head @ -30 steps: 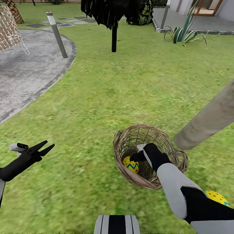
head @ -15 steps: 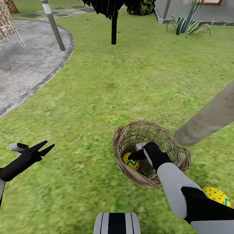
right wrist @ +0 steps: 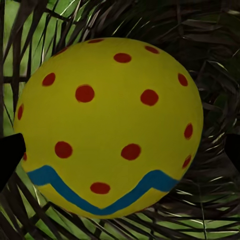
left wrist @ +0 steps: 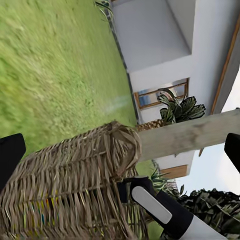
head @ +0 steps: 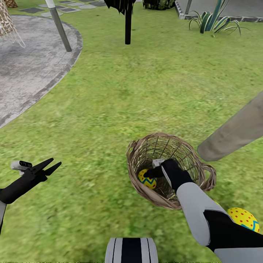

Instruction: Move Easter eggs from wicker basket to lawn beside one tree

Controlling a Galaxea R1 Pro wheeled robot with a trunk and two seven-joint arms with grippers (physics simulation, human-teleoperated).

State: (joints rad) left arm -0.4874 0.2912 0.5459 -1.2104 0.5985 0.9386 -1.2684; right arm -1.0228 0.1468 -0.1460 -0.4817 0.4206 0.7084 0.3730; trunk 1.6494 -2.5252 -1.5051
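One egg lies between the right tool's spread fingers, inside the basket.

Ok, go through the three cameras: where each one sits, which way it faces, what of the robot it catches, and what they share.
Head view: on the head, facing forward and down over the lawn; both arms, left pincer open, right pincer inside the wicker basket.
Left wrist view: near the left pincer, facing across the grass at the basket, tree trunk and right arm.
Right wrist view: inside the basket, facing an egg between fingertips.
Shared: all three show the basket.
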